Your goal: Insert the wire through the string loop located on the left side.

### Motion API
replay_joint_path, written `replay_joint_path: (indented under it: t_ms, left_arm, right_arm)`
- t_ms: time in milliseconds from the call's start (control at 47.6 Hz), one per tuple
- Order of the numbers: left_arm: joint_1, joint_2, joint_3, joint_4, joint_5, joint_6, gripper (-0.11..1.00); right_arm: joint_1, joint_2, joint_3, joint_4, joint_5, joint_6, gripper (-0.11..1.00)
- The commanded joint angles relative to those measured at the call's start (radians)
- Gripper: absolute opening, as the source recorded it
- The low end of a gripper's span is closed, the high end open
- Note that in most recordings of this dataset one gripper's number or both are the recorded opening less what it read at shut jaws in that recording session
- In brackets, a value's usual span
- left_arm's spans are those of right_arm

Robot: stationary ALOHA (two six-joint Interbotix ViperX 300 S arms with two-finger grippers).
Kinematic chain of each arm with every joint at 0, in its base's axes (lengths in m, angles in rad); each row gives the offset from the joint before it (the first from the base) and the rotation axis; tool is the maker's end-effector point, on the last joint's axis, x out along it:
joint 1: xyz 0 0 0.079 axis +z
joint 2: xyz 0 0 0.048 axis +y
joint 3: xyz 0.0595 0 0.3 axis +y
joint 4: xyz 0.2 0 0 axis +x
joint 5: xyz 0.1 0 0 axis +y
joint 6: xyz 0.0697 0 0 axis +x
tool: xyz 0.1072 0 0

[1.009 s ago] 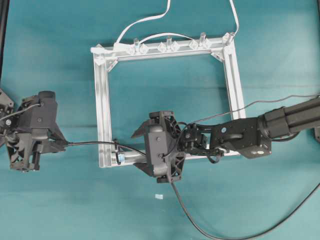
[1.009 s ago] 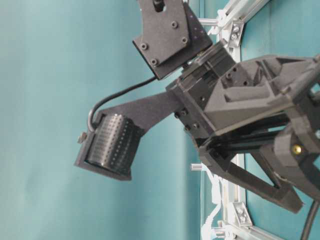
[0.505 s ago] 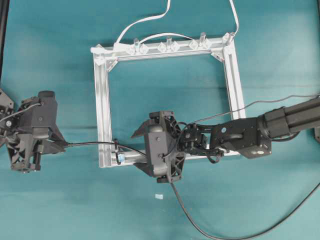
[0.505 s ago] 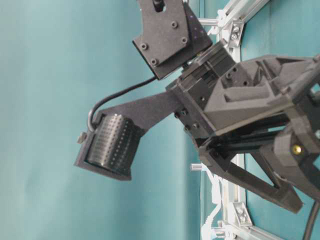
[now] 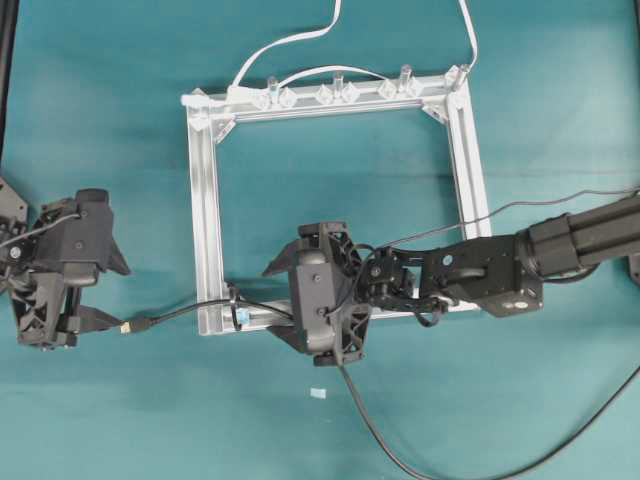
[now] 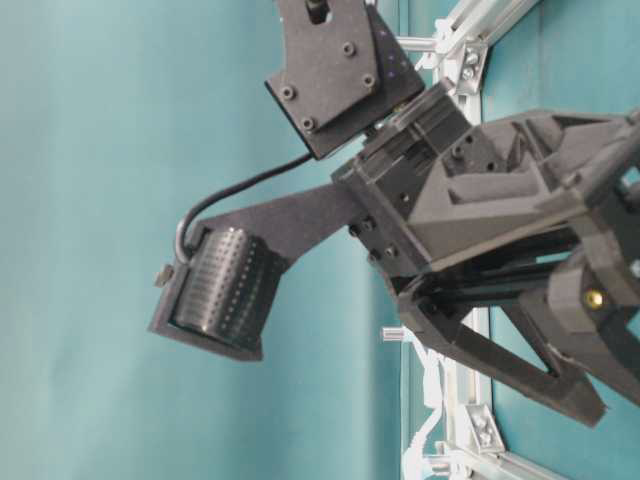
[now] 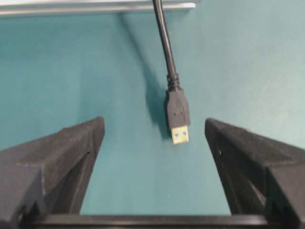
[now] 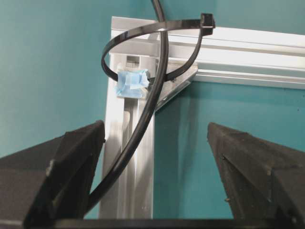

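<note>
Evidently the left gripper (image 7: 152,138) had just let go: half a second before, its jaws were pinched on the plug and holding the wire (image 5: 185,311) taut above the bench; now they stood wide apart and empty, and the USB plug (image 7: 177,116) lay on the teal bench (image 5: 120,110) between them, touching neither. In the overhead view the freed end had sagged down to rest just left of the aluminium frame (image 5: 205,200), near its lower left corner. From the right wrist camera the wire could be seen running through the string loop (image 8: 157,45), a dark cable-tie hoop fixed to the frame corner by a pale blue tab (image 8: 132,82). The right gripper (image 8: 155,157) hovered over that corner with its jaws spread and nothing between them but the passing cable. With the plug drawn well clear of the loop and released, the threading looked done; only withdrawal of the arms seemed left.
</note>
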Motion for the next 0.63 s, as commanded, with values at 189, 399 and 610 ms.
replay_joint_path:
  t_ms: [189, 399, 610]
  left_arm:
    - [-0.003, -0.028, -0.026, 0.011, -0.011, 0.04, 0.87]
    - [0.0, -0.092, -0.017, 0.011, -0.008, 0.077, 0.87]
    - [0.012, -0.173, 0.003, 0.012, -0.006, 0.08, 0.87]
  right_arm:
    - [0.003, -0.061, -0.014, -0.003, -0.012, -0.003, 0.88]
    - [-0.011, -0.117, 0.003, -0.002, -0.055, -0.006, 0.88]
    - [-0.023, -0.163, 0.038, -0.003, -0.097, -0.006, 0.88]
